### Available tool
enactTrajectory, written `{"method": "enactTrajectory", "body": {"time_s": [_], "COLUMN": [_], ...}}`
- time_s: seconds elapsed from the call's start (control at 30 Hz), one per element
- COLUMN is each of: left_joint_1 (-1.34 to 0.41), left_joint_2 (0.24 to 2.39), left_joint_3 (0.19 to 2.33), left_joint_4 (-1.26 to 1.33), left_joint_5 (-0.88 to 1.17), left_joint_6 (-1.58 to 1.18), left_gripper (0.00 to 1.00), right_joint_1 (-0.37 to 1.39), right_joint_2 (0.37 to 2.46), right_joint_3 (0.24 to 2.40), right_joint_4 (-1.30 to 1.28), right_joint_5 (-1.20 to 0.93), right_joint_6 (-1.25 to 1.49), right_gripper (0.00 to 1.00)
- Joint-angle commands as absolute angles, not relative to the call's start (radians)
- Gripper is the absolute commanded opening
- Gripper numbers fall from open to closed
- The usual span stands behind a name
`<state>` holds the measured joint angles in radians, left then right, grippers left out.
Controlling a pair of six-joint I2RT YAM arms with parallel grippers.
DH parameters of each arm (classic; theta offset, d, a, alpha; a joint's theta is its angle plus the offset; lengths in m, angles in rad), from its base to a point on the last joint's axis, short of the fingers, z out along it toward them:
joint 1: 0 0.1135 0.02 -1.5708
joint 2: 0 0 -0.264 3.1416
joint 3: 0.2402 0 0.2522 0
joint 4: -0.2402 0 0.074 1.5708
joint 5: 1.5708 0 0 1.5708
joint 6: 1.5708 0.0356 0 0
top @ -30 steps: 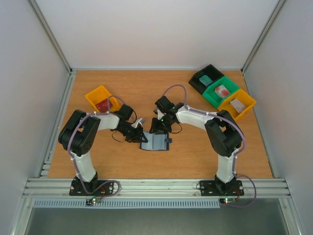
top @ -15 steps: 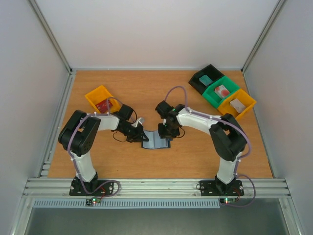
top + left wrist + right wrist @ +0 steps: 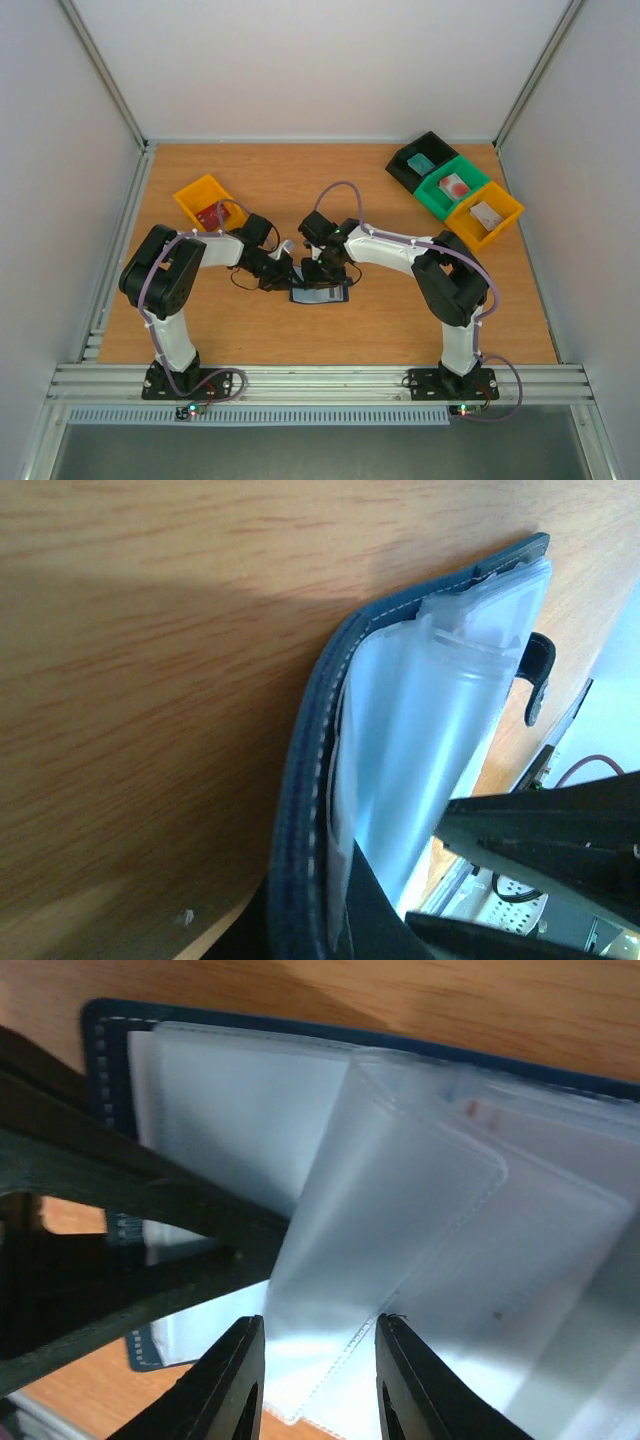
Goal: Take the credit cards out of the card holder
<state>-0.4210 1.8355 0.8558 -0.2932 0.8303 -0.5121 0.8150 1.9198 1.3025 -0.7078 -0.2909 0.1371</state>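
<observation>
So, at the left of the wooden desk (image 3: pixel 300 180) sits a left yellow bin (image 3: pixel 184 197) with a red credit card (image 3: pixel 210 216) lying in it, well apart from the card holder (image 3: pixel 318 294).

Next along, the left tool (image 3: pixel 287 272) is closed tight on the left edge of the card holder. The right wrist view shows its dark fingers (image 3: pixel 100 1200) clamped over the navy stitched border.

The card holder lies open near the middle of the desk, between the two tools. Its navy cover is down on the wood and its pale translucent sleeves (image 3: pixel 400 1190) are fanned upward. From the left wrist, its closing tab (image 3: pixel 538 675) sticks out on the far side. A faint reddish mark shows through one sleeve, too blurred to say whether it is a card.

The right tool (image 3: pixel 318 1380) comes in over the holder from the right with its jaws partly apart. Its two fingertips stand either side of the lower edge of one loose sleeve — a plain gap between them, gripping nothing.

In the far right corner three bins stand in a touching row — a black bin (image 3: pixel 432 140), a green bin (image 3: pixel 435 200) and a right yellow bin (image 3: pixel 470 232) — each with a small item inside.
</observation>
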Motion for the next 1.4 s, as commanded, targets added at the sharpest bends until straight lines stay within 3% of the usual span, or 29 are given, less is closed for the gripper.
{"method": "enactTrajectory", "body": {"time_s": [0.0,0.3,0.5,0.77,1.13,1.37], "left_joint_1": [-0.419,-0.419,-0.420,-0.420,-0.421,-0.421], "left_joint_2": [1.868,1.871,1.878,1.889,1.857,1.856], "left_joint_3": [0.844,0.844,0.847,0.857,0.877,0.894], "left_joint_4": [-0.286,-0.294,-0.298,-0.311,-0.312,-0.322], "left_joint_5": [0.747,0.733,0.734,0.737,0.711,0.729], "left_joint_6": [-0.520,-0.509,-0.508,-0.503,-0.467,-0.471], "left_gripper": [0.00,0.00,0.00,0.00,0.00,0.00], "right_joint_1": [0.820,0.739,0.733,0.815,0.853,0.814], "right_joint_2": [1.893,1.733,1.864,2.025,2.046,1.999], "right_joint_3": [1.331,1.291,1.342,1.456,1.480,1.372], "right_joint_4": [-0.664,-0.825,-0.960,-0.994,-0.864,-0.632], "right_joint_5": [-0.376,-0.197,-0.019,-0.003,-0.160,-0.390], "right_joint_6": [0.126,0.112,0.092,0.065,0.090,0.161], "right_gripper": [0.32,0.36,0.34,0.32,0.31,0.31]}}
